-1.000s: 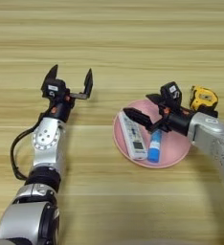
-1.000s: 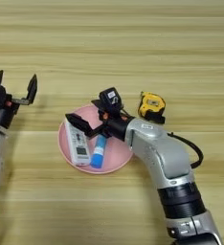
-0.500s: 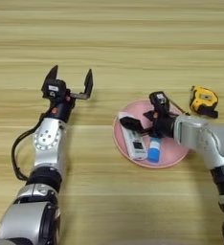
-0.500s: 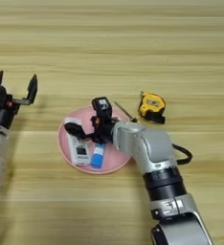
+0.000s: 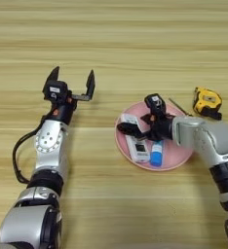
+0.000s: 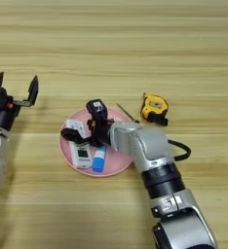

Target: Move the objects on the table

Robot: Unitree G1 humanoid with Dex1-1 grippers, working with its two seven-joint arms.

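Robot test bench: bare wooden table [image 5: 135, 44]

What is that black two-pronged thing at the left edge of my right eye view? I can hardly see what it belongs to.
Observer: It is the left gripper, with its two black fingers spread open. The left eye view shows the whole silver arm behind it, running down to the bottom left corner of the picture.
Operator: Is anything hanging off that arm?
Observer: Yes. A thin black cable bows out from the arm's outer side and curves back in lower down, lying over the light-tan wooden table.
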